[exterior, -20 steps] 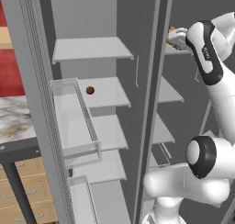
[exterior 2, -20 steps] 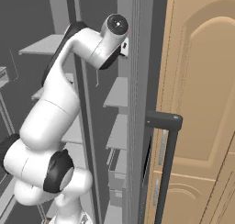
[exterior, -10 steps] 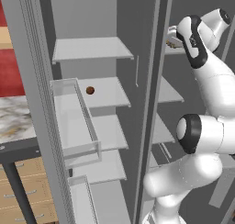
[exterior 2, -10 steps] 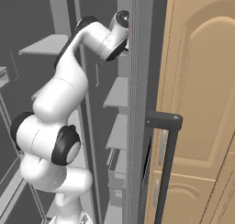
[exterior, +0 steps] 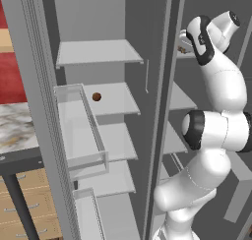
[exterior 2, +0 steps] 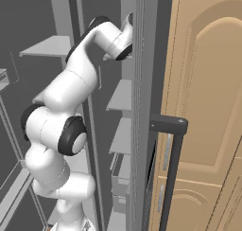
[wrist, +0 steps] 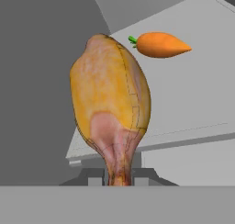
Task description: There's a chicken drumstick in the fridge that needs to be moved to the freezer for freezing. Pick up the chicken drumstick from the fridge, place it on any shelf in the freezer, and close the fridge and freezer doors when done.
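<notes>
My gripper [wrist: 118,175] is shut on the narrow end of the chicken drumstick [wrist: 112,103], a golden lumpy piece that stands up in front of the hand camera. Behind it lies the freezer's pale grey top shelf [wrist: 197,94]. From the left base view the hand reaches high into the freezer [exterior: 179,101], the narrow right half, and a brown bit of the drumstick [exterior: 182,50] shows at the top shelf [exterior: 178,55]. The fridge [exterior: 98,86] stands open on the left. In the right base view the freezer door [exterior 2: 142,107] hides the hand.
An orange carrot [wrist: 160,45] lies on the freezer shelf beyond the drumstick. A small dark red-brown ball [exterior: 96,97] sits on a fridge shelf. The open fridge door [exterior: 42,111] carries clear bins [exterior: 81,131]. A dark handle [exterior 2: 170,168] sticks out of the freezer door.
The arm has folded up higher and the hand has turned at the freezer's top shelf. The drumstick stays in the grip.
</notes>
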You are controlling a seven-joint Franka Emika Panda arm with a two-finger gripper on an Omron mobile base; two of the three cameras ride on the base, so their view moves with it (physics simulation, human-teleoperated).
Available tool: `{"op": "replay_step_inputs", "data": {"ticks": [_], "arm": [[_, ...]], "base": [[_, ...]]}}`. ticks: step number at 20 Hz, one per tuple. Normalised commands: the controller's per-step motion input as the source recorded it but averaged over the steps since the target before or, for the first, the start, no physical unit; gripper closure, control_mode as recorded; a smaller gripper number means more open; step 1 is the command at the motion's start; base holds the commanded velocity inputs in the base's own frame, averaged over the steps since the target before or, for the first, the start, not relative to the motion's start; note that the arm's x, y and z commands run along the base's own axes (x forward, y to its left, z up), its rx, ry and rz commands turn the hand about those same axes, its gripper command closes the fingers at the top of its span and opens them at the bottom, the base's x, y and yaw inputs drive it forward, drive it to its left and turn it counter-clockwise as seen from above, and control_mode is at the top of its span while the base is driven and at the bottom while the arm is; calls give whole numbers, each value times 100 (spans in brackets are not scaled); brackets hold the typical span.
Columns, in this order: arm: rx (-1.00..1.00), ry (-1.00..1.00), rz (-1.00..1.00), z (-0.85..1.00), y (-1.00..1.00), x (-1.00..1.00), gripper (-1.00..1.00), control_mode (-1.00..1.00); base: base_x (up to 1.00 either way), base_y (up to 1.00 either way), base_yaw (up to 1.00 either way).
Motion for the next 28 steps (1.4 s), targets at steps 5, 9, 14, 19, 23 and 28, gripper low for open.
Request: {"op": "replay_step_inputs", "data": {"ticks": [5,9,14,19,23,28], "arm": [[0,1,0,-18,-1,39,100,-100],[0,0,0,-4,-11,26,100,-100],[0,0,0,-12,-3,32,100,-100],[0,0,0,-7,0,41,100,-100],[0,0,0,-6,-2,45,100,-100],[0,0,0,-13,0,52,100,-100]], "base": [[0,0,0],[0,0,0],[0,0,0],[0,0,0],[0,0,0],[0,0,0]]}}
